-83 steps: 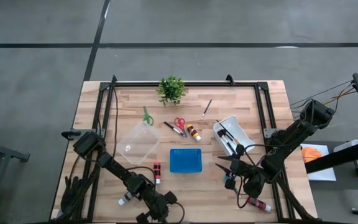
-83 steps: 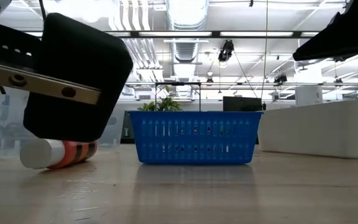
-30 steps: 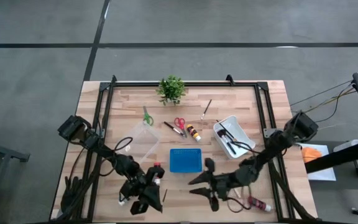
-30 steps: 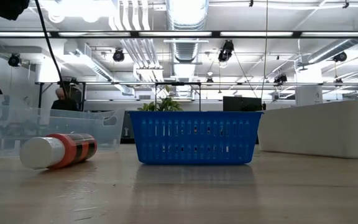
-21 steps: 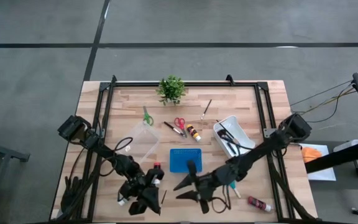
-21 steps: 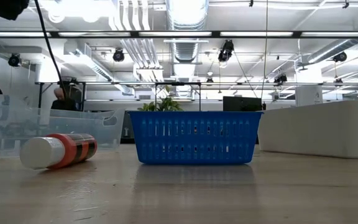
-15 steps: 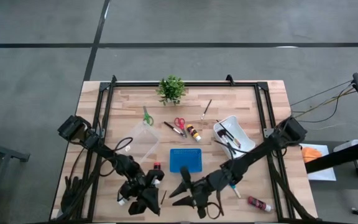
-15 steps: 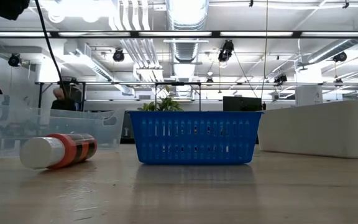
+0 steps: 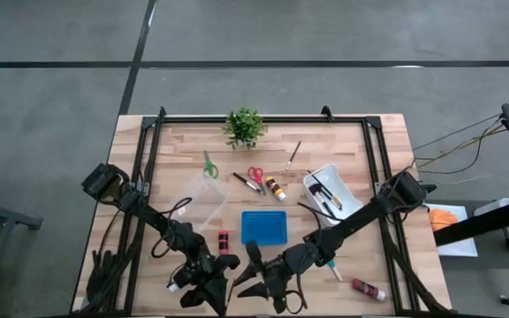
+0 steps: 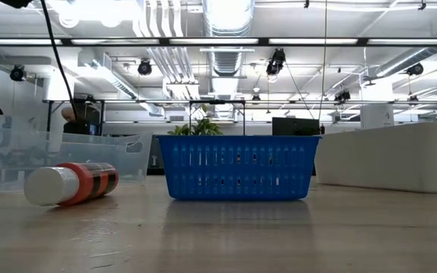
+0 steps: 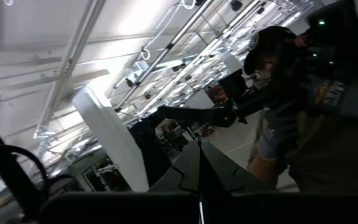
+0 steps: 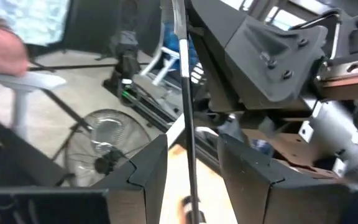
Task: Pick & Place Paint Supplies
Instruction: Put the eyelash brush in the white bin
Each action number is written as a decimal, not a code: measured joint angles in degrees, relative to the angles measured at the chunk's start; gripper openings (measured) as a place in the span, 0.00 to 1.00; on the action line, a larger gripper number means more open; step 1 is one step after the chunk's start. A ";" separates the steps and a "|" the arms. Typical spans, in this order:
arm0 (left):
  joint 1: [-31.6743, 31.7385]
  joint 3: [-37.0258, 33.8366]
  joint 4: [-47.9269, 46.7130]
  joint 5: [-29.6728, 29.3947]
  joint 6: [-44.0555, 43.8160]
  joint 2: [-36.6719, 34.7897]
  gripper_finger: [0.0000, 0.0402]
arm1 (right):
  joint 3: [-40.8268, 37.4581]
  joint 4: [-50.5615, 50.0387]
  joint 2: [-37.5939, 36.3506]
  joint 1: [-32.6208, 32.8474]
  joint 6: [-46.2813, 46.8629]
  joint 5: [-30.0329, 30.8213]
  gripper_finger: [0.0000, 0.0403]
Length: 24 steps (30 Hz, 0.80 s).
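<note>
Right gripper (image 9: 253, 276): fingers part open, high over the table (image 9: 387, 159) near its front edge, just in front of the blue basket (image 9: 264, 227). In the right wrist view a thin brush (image 12: 186, 118) stands between the parted fingers (image 12: 146, 163), touching neither visibly.

Left gripper (image 9: 208, 281): just beside the right gripper, almost meeting it; fingers appear closed, though whether they grip the brush cannot be told.

Red paint bottle (image 9: 224, 239) lies flat just behind the left gripper. White bin (image 9: 332, 192), holding brushes, sits well behind the right gripper.
</note>
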 joint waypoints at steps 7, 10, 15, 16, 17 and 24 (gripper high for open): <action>0.25 0.28 -0.51 2.41 -0.22 0.00 0.01 | 0.37 -2.46 -0.32 -0.42 1.79 -3.58 0.35; 0.35 0.27 -0.20 2.78 -0.45 0.00 0.01 | 0.48 -3.17 -0.41 -0.42 1.79 -3.68 0.35; -0.01 0.27 3.27 4.52 -0.72 0.00 0.01 | 0.47 -5.59 -0.43 -0.41 0.95 -3.40 0.35; -0.24 0.27 4.09 4.62 -0.85 0.00 0.01 | 0.45 -6.03 -0.43 -0.39 0.43 -2.55 0.35; -0.49 0.27 4.80 4.62 -0.83 0.00 0.01 | 0.44 -6.48 -0.43 -0.37 -0.29 -1.53 0.35; -1.49 0.18 6.22 4.63 3.97 0.00 0.01 | 0.41 -6.63 -0.45 -0.37 -3.56 0.73 0.35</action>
